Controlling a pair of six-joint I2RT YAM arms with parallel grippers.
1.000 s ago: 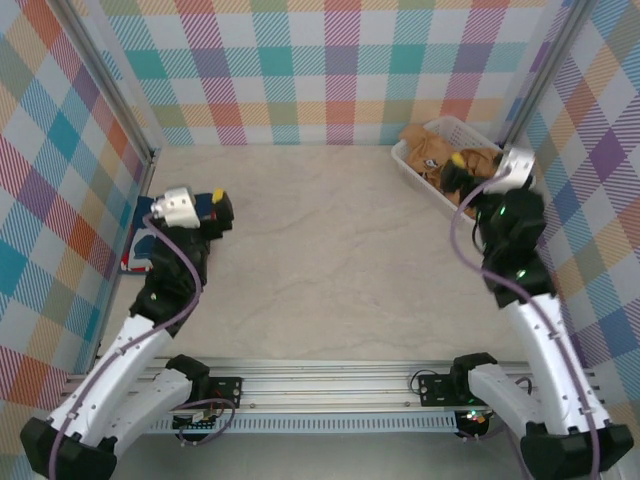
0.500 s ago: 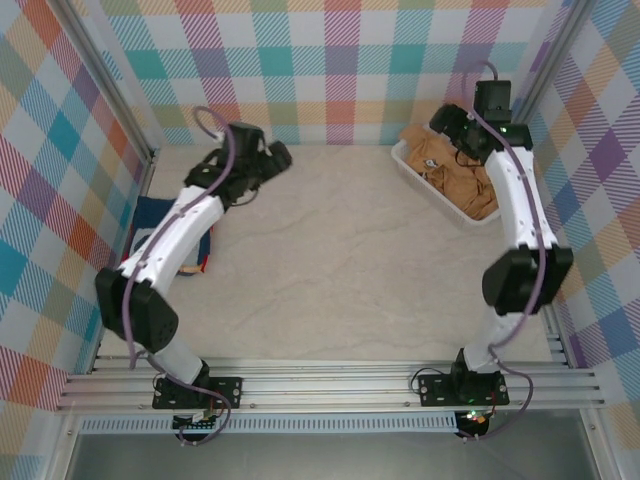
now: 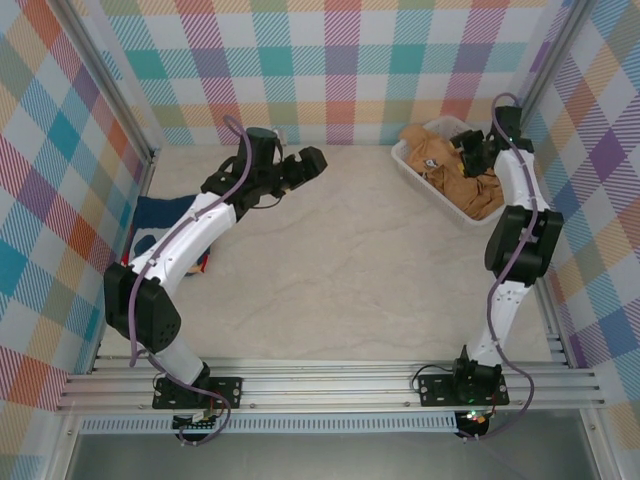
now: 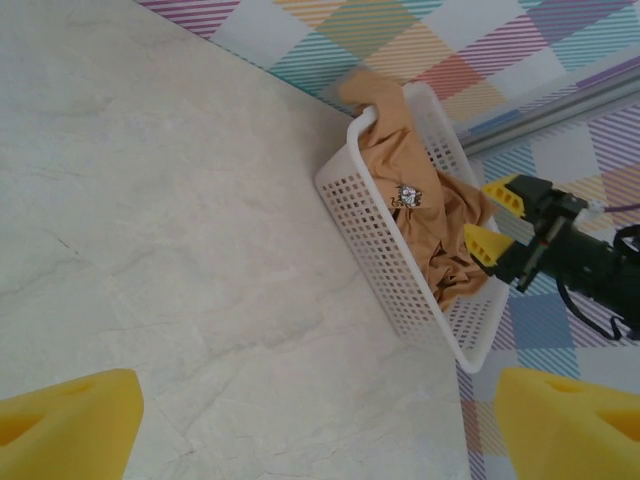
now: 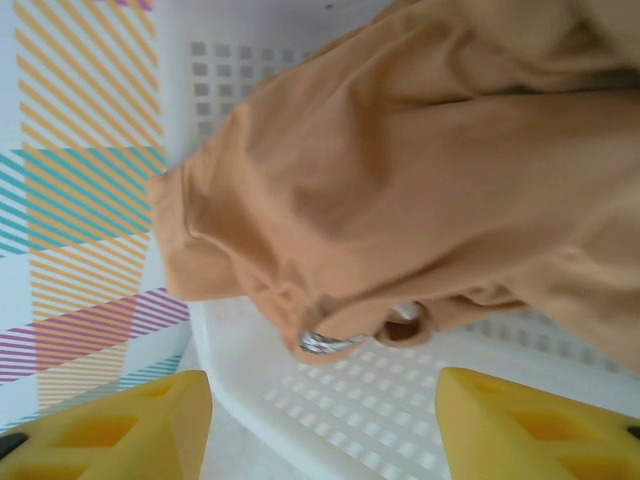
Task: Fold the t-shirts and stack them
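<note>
A tan-orange t-shirt (image 3: 440,160) lies crumpled in the white mesh basket (image 3: 408,166) at the far right. My right gripper (image 3: 468,152) hovers over it, open; in the right wrist view the shirt (image 5: 400,170) lies just ahead of the gripper (image 5: 325,425), with the basket wall (image 5: 330,395) between the jaws and no cloth in them. A navy blue t-shirt (image 3: 158,213) lies at the left wall, partly under my left arm. My left gripper (image 3: 312,160) is open above the far middle of the table, facing the basket (image 4: 395,275), the tan-orange t-shirt (image 4: 420,200) and the right gripper (image 4: 497,218).
Plaid walls close in the table on the left, back and right. Bare marble tabletop (image 3: 340,270) stretches between the arms. An aluminium rail (image 3: 330,385) with both arm bases runs along the near edge.
The left arm has swung from the navy t-shirt at the left wall out to the far middle. The right arm has come down over the basket, close to the tan-orange t-shirt.
</note>
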